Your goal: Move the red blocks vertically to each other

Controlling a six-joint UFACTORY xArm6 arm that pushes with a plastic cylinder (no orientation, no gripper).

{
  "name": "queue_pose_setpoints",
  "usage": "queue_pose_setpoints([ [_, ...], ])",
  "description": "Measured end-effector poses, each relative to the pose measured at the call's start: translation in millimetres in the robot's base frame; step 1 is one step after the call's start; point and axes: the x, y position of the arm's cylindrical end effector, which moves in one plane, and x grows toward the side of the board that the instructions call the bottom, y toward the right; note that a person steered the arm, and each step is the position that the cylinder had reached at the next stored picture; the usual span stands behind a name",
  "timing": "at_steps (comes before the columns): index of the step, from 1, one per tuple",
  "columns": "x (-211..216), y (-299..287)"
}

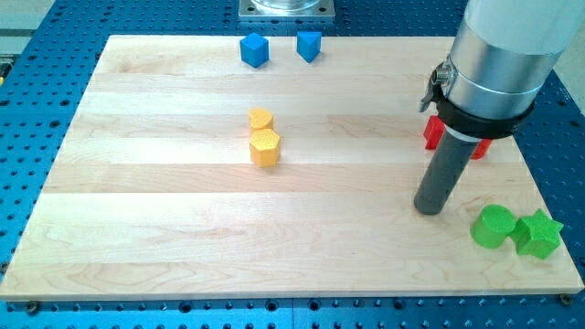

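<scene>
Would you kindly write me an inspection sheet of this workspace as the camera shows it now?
Surface: pale wooden board lying on a blue perforated base.
Job's things: red blocks, both largely hidden behind the arm; shapes unclear.
Clutter: two blue blocks at the view's top; two yellow blocks touching, mid-board; green cylinder and green star block at the view's bottom right.
Gripper: none; my tip rests below the red blocks, left of the green cylinder, touching neither.
Cables: nothing seen.
Surroundings: grey metal plate at the view's top edge.
</scene>
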Motion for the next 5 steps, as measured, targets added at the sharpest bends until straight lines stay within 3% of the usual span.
queue_pose_setpoints([
  [4,5,-16],
  [5,-55,-40],
])
